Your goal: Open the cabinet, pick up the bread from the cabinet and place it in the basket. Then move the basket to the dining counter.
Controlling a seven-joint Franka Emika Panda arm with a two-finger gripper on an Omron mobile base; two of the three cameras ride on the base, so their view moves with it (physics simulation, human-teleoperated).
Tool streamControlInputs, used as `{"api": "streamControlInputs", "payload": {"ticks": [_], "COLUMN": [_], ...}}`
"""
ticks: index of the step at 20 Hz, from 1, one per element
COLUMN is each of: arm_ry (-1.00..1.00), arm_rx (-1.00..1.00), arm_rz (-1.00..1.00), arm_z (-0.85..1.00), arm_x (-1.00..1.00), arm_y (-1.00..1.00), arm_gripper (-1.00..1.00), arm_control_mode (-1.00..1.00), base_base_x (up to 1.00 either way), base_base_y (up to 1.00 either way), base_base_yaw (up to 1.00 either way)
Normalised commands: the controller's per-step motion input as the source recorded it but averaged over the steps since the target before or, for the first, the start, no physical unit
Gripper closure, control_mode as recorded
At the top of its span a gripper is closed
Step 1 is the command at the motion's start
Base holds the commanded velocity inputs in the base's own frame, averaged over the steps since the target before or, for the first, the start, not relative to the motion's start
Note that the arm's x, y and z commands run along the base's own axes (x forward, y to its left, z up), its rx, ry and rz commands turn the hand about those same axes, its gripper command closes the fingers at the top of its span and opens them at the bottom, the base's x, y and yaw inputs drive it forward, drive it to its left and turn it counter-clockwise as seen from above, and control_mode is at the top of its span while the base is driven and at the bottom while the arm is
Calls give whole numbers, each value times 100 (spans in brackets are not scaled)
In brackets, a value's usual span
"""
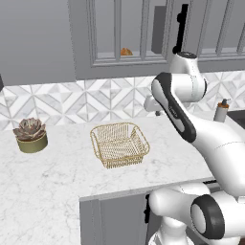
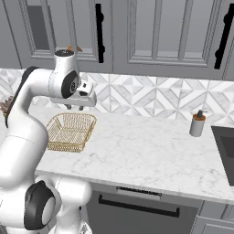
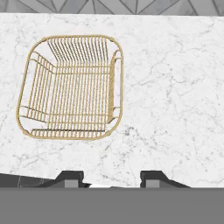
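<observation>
While the cabinet door is shut with the bread behind its glass, the fingers hang part open and empty over bare tabletop, pointing down. The basket sits empty ahead and to their left, ready to receive; the black handle above is likely their first target.

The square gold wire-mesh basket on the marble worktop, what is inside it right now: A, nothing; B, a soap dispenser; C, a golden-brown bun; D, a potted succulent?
A: the square gold wire-mesh basket shows only bare marble worktop through its mesh, while the small golden-brown bun sits behind the glass-paned cabinet door.
</observation>
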Motion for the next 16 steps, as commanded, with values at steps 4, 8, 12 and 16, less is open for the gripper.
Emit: {"api": "streamControlInputs", "payload": {"ticks": [4, 8, 12, 16], "arm_ry": [-1, 0, 0, 0], "arm_rx": [0, 0, 0, 0], "arm_rz": [0, 0, 0, 0], "arm_z": [0, 0, 0, 0], "arm_x": [2, 0, 0, 0], "arm_y": [-8, 0, 0, 0], "arm_gripper": [-100, -100, -100, -100], "arm_control_mode": [-100, -100, -100, -100], "base_base_x": [0, 0, 0, 0], "base_base_y": [0, 0, 0, 0], "base_base_yaw": [0, 0, 0, 0]}}
